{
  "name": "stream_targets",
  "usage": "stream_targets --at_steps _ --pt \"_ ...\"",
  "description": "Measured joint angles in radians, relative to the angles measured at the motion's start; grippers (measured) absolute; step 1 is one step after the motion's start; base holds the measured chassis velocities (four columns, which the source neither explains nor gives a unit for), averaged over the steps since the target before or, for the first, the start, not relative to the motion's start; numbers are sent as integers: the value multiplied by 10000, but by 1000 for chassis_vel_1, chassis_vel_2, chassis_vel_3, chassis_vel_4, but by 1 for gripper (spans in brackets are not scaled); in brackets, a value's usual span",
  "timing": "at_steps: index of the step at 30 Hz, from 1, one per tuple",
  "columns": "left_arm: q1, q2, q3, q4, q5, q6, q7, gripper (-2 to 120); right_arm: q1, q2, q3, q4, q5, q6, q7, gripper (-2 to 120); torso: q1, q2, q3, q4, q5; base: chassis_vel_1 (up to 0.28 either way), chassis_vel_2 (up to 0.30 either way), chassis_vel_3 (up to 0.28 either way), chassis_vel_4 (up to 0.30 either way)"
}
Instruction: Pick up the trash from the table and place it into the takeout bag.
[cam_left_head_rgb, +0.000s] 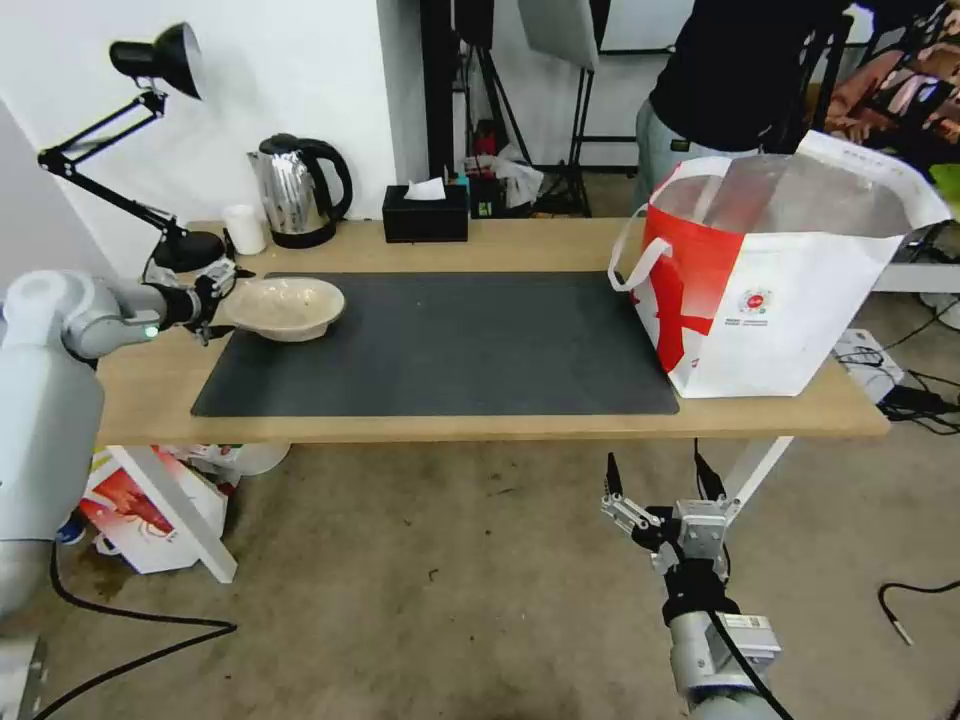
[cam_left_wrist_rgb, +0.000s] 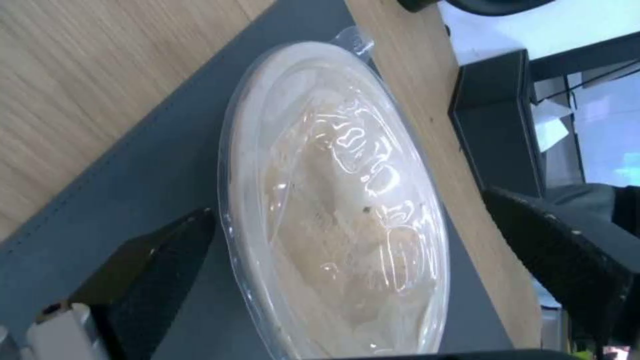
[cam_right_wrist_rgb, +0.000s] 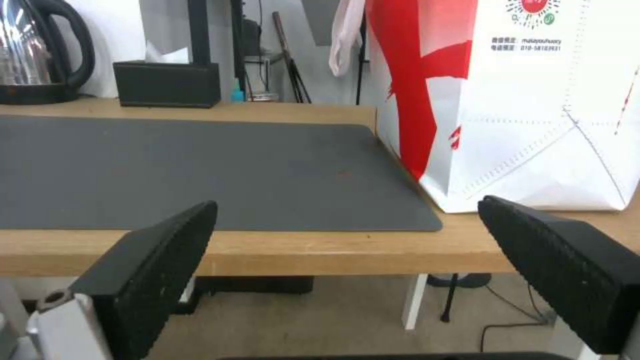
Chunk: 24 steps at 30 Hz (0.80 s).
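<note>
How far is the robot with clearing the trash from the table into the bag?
Done: I cannot see inside the takeout bag, so nothing is confirmed there. In hand: the left gripper is at the shallow beige bowl, fingers open on either side of its rim, the bowl on the dark mat. Left: grasp it, carry it to the bag. The right gripper waits open below the table edge.

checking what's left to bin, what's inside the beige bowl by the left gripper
The beige bowl is covered by a clear plastic film; through it show pale, glossy smears, no distinct item. The left gripper is open around its rim. Glare hides the bowl's bottom.
</note>
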<state>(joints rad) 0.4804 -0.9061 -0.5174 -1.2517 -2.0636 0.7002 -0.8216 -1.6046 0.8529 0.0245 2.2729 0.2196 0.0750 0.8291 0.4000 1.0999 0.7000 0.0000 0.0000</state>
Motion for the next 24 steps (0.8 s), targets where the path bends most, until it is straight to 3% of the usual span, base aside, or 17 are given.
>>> stream_targets --at_steps 24 --pt "-114 -352 82 246 292 2 20 100 0 0 0 0 0 0 0 100 0 0 0 0 0 0 0 0 0"
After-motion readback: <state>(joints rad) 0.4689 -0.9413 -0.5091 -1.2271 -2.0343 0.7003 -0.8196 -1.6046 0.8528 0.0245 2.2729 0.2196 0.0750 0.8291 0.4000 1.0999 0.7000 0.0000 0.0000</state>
